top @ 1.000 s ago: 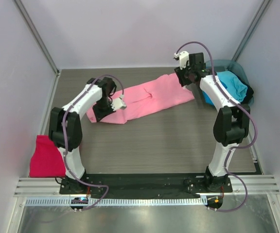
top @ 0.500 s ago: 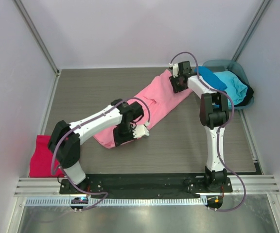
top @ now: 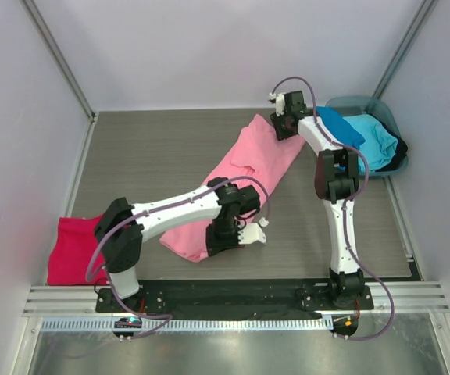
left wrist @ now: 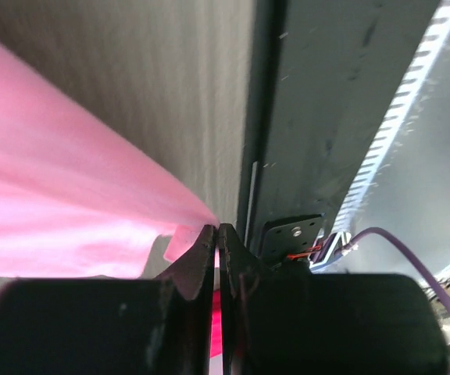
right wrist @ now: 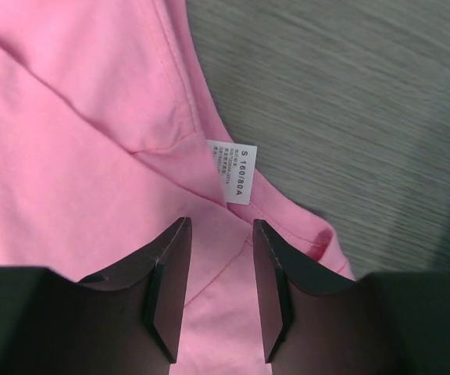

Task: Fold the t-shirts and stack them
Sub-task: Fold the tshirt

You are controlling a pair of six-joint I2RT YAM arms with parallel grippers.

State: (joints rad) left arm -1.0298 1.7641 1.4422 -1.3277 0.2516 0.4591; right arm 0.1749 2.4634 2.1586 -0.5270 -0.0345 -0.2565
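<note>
The light pink t-shirt (top: pixel 244 172) lies stretched in a diagonal band across the table, from far right to near centre. My left gripper (top: pixel 226 234) is shut on its near end; in the left wrist view (left wrist: pixel 217 233) pink cloth (left wrist: pixel 69 195) is pinched between the closed jaws. My right gripper (top: pixel 284 125) is open over the far end. In the right wrist view (right wrist: pixel 219 228) its fingers straddle the neckline just below the white size label (right wrist: pixel 233 170). A crimson-magenta shirt (top: pixel 73 250) lies folded at the near left. Blue (top: pixel 338 125) and turquoise (top: pixel 373 139) shirts lie in the tub.
The grey-teal tub (top: pixel 385 109) stands at the far right corner. The black base plate (top: pixel 233 291) and metal rail run along the near edge, close to my left gripper; the plate also shows in the left wrist view (left wrist: pixel 311 117). Walls close in on three sides.
My left gripper has pulled the shirt's near end toward the front and right, turning the shirt from sideways to diagonal. My right gripper has shifted left over the far end.
</note>
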